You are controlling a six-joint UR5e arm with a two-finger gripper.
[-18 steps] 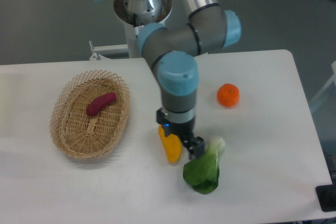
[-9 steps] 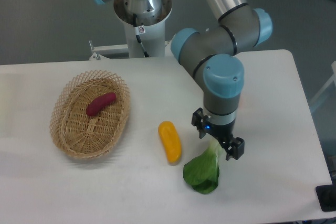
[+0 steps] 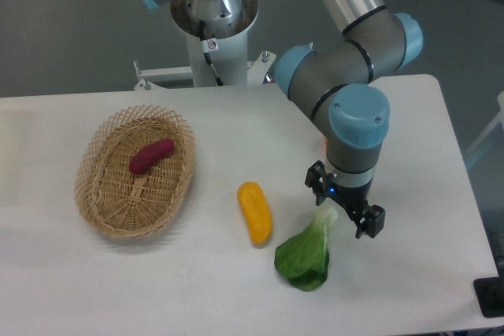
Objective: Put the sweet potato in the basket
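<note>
The dark reddish-purple sweet potato [image 3: 151,155] lies inside the oval tan wicker basket [image 3: 102,210] on the left of the white table. My gripper [image 3: 346,212] hangs far to the right of the basket, well above the white stalk end of a green leafy vegetable. Its fingers are spread and hold nothing.
A yellow-orange oblong vegetable [image 3: 254,212] lies between the basket and the gripper. A green leafy vegetable [image 3: 305,256] lies at the front, under the gripper. The arm hides the round orange fruit seen before. The robot's base column [image 3: 213,29] stands behind the table.
The arm has swung right, from over the yellow vegetable to above the leafy vegetable's stalk. It now covers the orange fruit. The sweet potato stays in the basket.
</note>
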